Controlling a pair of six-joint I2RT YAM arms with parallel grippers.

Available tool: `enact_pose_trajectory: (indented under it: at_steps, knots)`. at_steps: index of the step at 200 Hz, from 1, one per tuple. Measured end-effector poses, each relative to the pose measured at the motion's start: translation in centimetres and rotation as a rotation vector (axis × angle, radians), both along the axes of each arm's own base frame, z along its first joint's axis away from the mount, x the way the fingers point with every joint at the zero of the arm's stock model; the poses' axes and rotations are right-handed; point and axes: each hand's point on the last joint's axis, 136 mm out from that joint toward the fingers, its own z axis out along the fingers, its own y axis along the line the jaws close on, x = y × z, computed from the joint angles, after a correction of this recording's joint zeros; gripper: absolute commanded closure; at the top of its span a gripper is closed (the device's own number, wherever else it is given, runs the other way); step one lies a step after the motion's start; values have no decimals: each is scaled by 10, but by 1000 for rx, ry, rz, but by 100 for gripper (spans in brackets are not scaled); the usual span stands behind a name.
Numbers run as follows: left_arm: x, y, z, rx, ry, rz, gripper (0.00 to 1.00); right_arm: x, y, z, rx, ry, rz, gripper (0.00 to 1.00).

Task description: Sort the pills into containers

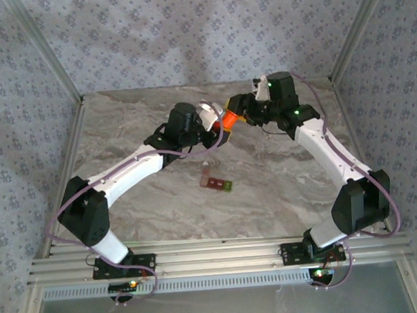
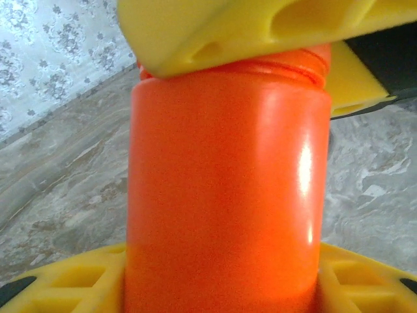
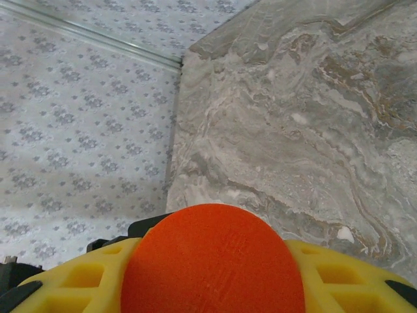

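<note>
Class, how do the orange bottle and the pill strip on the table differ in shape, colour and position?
Shape: the orange bottle is a round cylinder; the pill strip is a flat row of joined compartments.
Colour: the bottle is orange all over; the strip is dark red-brown with one green end.
Position: the bottle is held between the left gripper and right gripper; the strip lies untouched on the table.
Both are small.
</note>
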Motion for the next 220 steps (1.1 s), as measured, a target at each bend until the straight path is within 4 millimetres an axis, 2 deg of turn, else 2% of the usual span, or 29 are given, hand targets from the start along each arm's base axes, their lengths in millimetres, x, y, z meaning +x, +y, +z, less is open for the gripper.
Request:
enact_pose_trajectory:
  at_steps: [30, 61, 123, 154, 220]
  knots:
    - [-2, -6, 11, -84, 16, -36, 100, 2, -11, 7, 78, -94, 71, 52]
    - [-5, -11, 20, -143, 24, -58, 100, 0, -18, 14, 137, -130, 124, 56]
    - [-7, -5, 28, -157, 28, -59, 100, -3, -3, 27, 69, -172, 152, 62]
    - [-7, -1, 29, -154, 39, -57, 88, -5, 6, 33, -10, -182, 151, 63]
    - [-11, 1, 23, -120, 84, -57, 77, -9, 15, 31, -143, -169, 156, 65]
